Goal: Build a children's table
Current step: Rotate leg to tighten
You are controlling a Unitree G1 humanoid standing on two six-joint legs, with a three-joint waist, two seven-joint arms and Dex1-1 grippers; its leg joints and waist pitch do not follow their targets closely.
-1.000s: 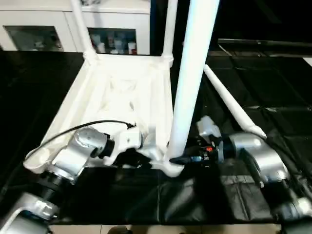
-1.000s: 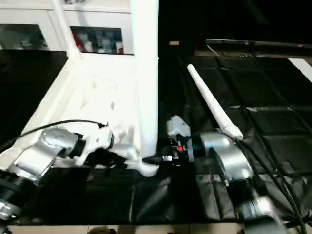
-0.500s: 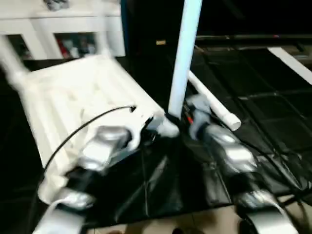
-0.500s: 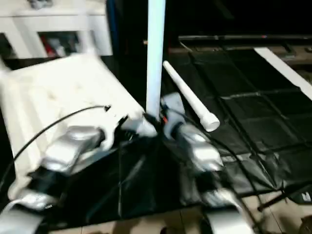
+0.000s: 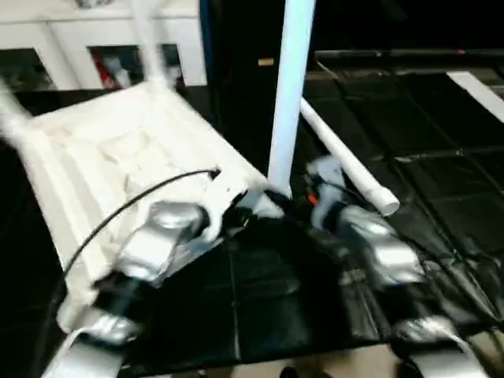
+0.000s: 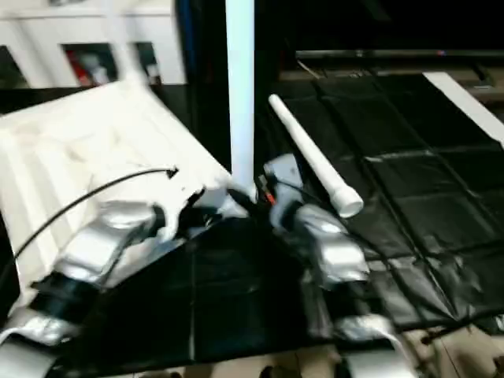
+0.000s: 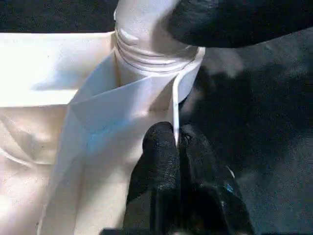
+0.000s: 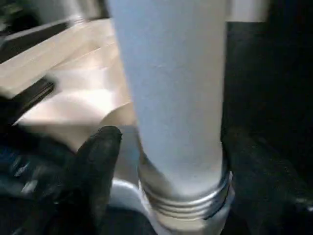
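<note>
In the left eye view the white top (image 5: 118, 169) lies underside up on a black sheet (image 5: 260, 307), its ribs showing, tilted so its near right corner points to the right. A leg (image 5: 290, 87) stands upright in that corner's socket (image 5: 270, 206). Another leg (image 5: 344, 157) lies loose on the sheet to the right, running from far left to near right. A third leg (image 5: 148, 43) rises from the top's far corner, in front of a white cabinet (image 5: 102, 47) with glass doors. The left arm (image 5: 150, 244) reaches in from the near left to the corner, and the right arm (image 5: 370, 248) from the near right to the foot of the upright leg. The right eye view gives the same layout, with the right gripper (image 6: 264, 197) just beside the foot of the upright leg. In the left wrist view the left gripper (image 7: 178, 147) has its fingers (image 7: 161, 156) closed, pinching a thin wall of the top just beside the socket, where the leg's ringed end sits. In the right wrist view the right gripper (image 8: 181, 161) has its fingers (image 8: 98, 161) spread on either side of the leg's foot, with a gap to the leg on the left side only.
</note>
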